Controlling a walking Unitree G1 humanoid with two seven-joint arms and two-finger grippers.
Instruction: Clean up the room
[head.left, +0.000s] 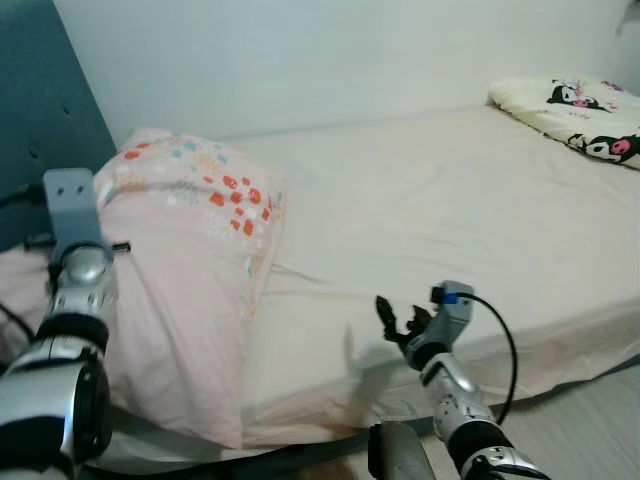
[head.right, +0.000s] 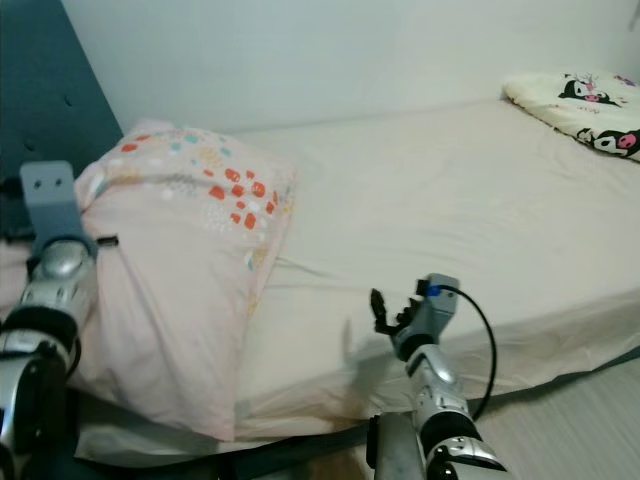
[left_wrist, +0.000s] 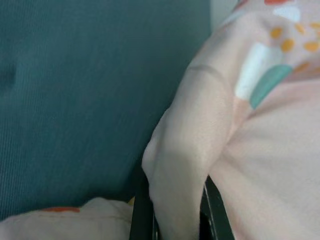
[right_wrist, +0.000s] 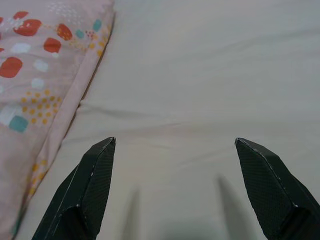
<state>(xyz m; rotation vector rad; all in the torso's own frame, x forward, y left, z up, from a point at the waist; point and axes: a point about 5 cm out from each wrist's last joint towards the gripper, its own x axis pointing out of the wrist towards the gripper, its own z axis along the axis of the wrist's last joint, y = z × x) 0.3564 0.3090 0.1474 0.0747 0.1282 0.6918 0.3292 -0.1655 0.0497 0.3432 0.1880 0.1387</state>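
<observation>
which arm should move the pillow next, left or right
Left, probably. The left gripper is already shut on a fold of the pillow by the headboard. The right gripper is open over bare sheet, beside the pillow and not touching it.

The left arm (head.left: 60, 340) is built of silver metal segments with black joint bands — a shiny domed silver joint sits near the wrist, topped by a flat grey-blue bracket (head.left: 70, 205) with two small dark screw holes. The right arm (head.left: 462, 400) is of the same build, also silver with black collars, and its wrist carries a small blue-and-grey block (head.left: 452, 293). A thin black cable (head.left: 510, 350) loops from that block back down to the forearm. The right end effector (right_wrist: 175, 190) has two long black fingers (right_wrist: 95, 185) — wedge-shaped, tapering to blunt points, with a fine dotted texture on their faces.
</observation>
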